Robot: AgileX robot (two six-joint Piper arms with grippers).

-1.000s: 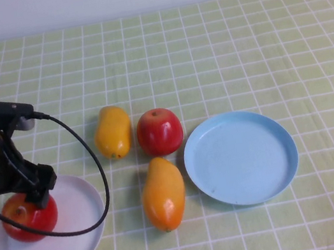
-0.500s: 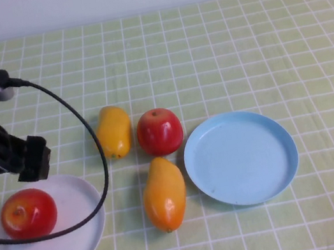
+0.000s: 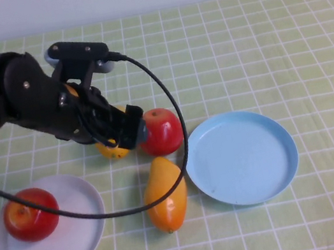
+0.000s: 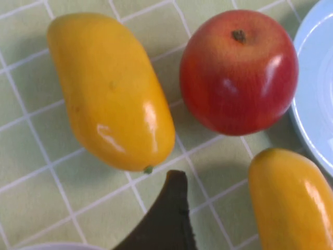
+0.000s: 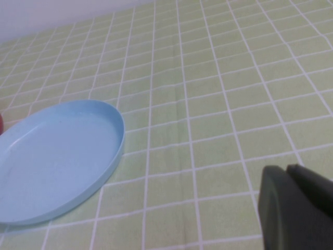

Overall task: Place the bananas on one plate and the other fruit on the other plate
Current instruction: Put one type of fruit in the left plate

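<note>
Two yellow-orange bananas lying on the checked counter (image 3: 305,29). Near banana (image 3: 165,193) is lying with its long axis running near-to-far, tilted slightly; narrow tip pointing toward the far side, blunt end toward the near counter edge. Far banana (image 3: 109,149) is mostly hidden in the high view under the left arm; the left wrist view (image 4: 110,91) is showing it whole, a small stem nub at one end, lying just beside the loose apple without touching.

Blue plate (image 3: 241,157) is sitting right of centre, holding nothing. Its left rim is lying just beside the near banana and close to the loose apple (image 3: 160,131). White plate (image 3: 47,233) is sitting at the near left, carrying one red apple (image 3: 30,214) on its left part; the right part is showing bare.

Left hand (image 3: 126,129) is hanging over the far banana and the loose apple, fingers spread wide, gripping nothing. Right hand (image 5: 294,208) is sitting out of the high view; its own camera is showing it low over bare counter, right of the blue plate, fingers closed together on nothing.

Open cloth is running wide across the far and right side. Fruits are crowding between the two plates.
</note>
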